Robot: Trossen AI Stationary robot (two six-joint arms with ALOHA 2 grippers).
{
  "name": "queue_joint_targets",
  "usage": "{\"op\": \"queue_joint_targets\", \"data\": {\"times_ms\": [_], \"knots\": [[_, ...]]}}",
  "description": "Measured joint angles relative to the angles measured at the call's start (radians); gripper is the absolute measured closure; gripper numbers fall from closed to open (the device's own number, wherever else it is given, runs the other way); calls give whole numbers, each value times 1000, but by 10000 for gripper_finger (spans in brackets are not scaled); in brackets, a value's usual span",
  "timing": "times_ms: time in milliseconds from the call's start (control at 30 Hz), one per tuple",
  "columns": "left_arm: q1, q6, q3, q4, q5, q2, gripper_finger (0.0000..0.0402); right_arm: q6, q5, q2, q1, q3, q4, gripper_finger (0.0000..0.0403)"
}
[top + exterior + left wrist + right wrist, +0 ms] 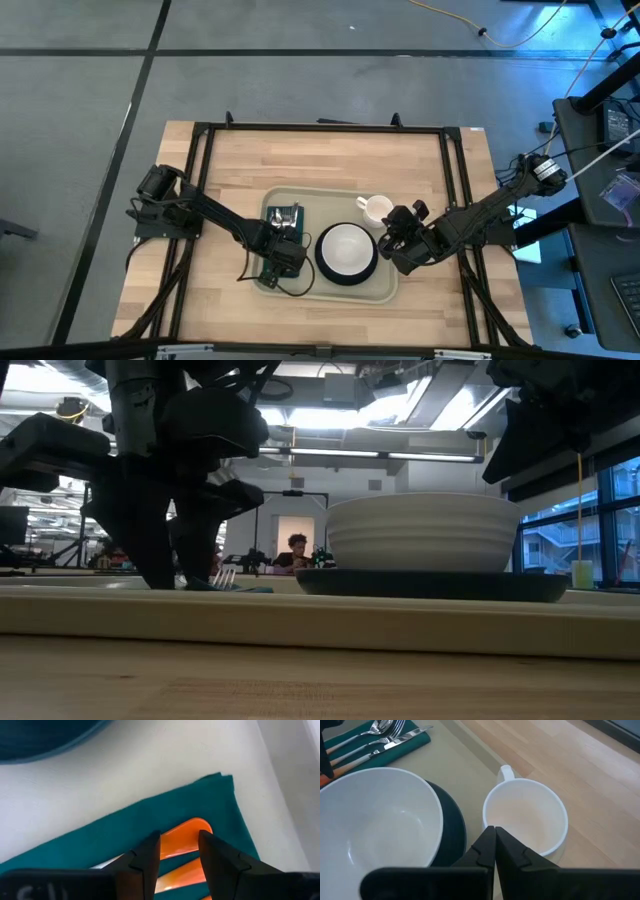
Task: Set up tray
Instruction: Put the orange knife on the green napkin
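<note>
Up close, our left gripper (180, 852) is part open around an orange cutlery handle (186, 837) over the green napkin (125, 827) on the tray (385, 290), mid-table. Right gripper (494, 842) is pressed together, by the mug (527, 817).

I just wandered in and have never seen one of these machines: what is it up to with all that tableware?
Two robot arms are laying out a meal tray. The tray holds a white bowl on a dark plate, a white mug and a green napkin with cutlery. The left gripper is down on the napkin, its fingers around an orange handle. The right gripper, shut and empty, hovers just above the mug's rim.
</note>
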Motion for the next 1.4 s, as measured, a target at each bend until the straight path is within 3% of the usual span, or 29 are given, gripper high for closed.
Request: {"op": "queue_joint_targets", "data": {"times_ms": [500, 1400], "knots": [[14, -87, 0, 47, -23, 1, 274, -5, -6, 0, 0, 0, -6, 392], [6, -113, 0, 14, -42, -4, 274, -7, -8, 0, 0, 0, -8, 392]]}}
